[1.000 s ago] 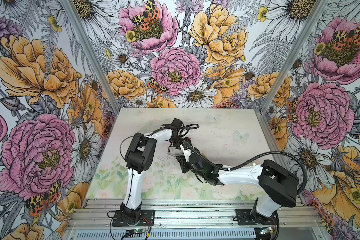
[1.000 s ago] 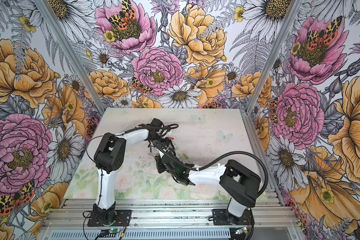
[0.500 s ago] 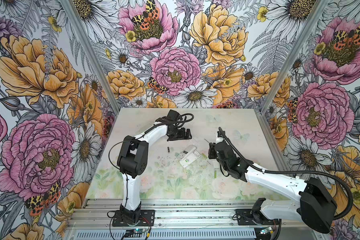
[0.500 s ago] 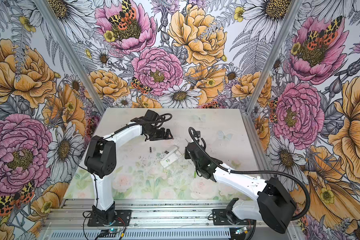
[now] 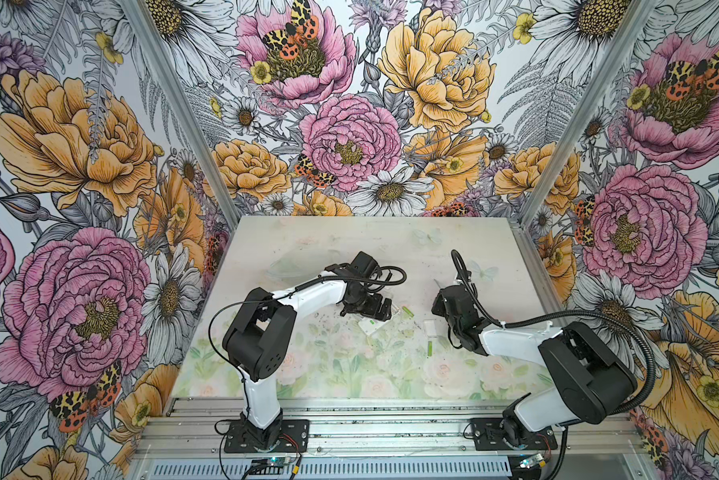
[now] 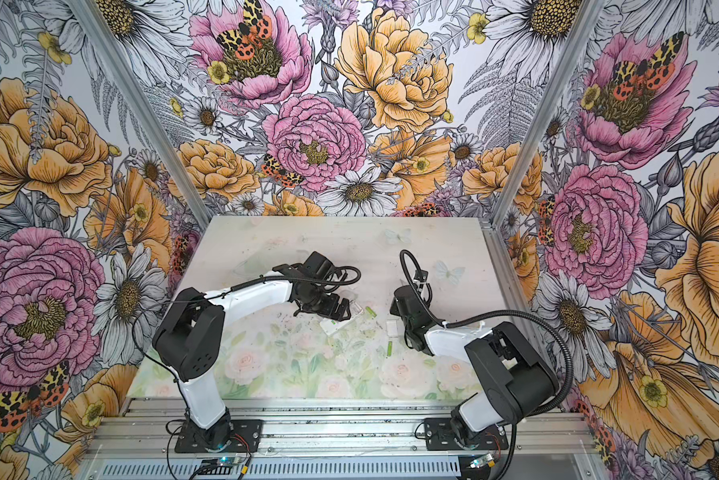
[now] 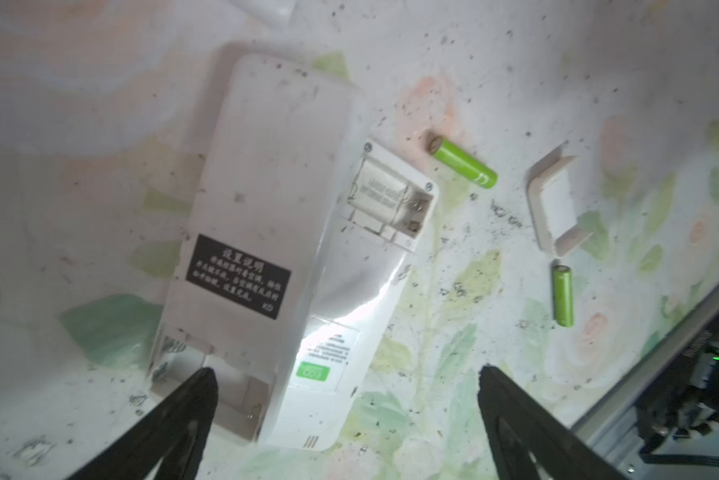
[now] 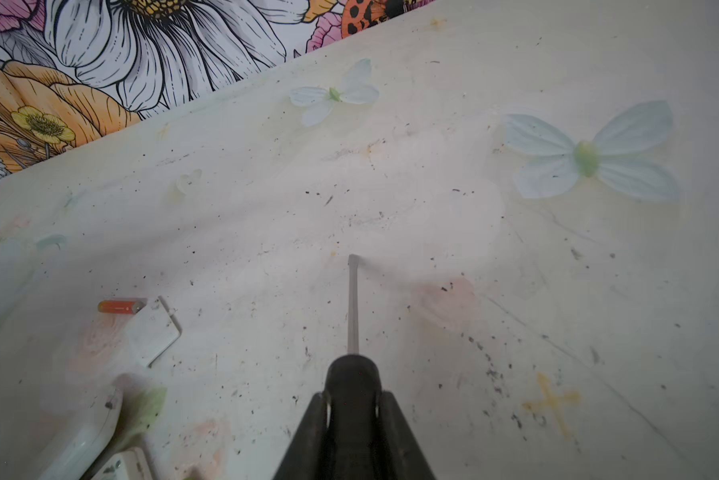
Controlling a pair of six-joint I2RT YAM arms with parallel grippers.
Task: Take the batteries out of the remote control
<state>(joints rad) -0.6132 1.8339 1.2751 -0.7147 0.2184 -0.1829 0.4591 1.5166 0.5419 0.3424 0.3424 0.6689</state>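
Two light-green cylinder batteries [image 7: 463,164] out, arms parted.
We see both loose on the floral tabletop [image 7: 599,62], centre-right of the left wrist frame, beside a white plastic cover [image 7: 557,203]; the bay of the white plastic remote control [image 7: 391,203] looks empty. A sec ago both arms crowded over it; now the left gripper [image 7: 346,374] hangs wide open above it and the right gripper [image 8: 353,395] clamps the black-handled screwdriver [image 8: 353,316]. A copper-orange battery [image 8: 121,306] lies lower left, right wrist frame. Unloading approx. done, we judge.
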